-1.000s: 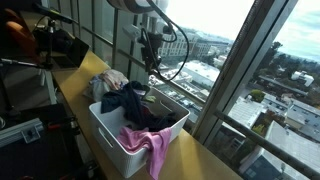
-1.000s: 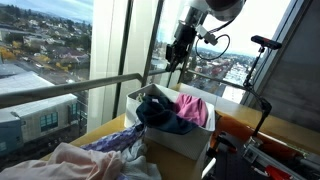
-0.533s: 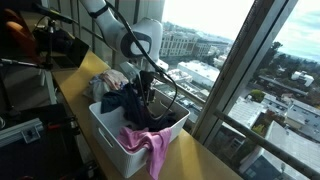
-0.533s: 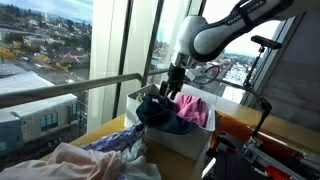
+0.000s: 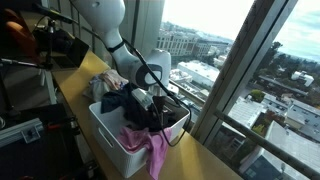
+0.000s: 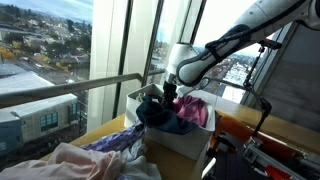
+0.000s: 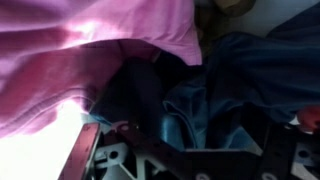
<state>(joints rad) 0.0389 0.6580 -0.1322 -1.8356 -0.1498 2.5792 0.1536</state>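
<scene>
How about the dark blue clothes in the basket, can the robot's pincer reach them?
Probably yes. The pincer hangs inside the white basket, right above the dark blue clothes, with nothing between. The pink cloth lies to one side.

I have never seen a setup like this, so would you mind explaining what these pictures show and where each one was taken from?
This is one robot arm, steered by a person, with a two-fingered gripper at its end. Two pictures come from cameras standing outside the robot, at different spots. The blurry close-up comes from a camera on its wrist. On a wooden counter by a tall window stands a white bin of laundry: a dark blue garment and a pink garment hanging over the rim. A pile of clothes lies beside it. The gripper is down among the garments in the bin, jaws open, holding nothing that I can see.
</scene>
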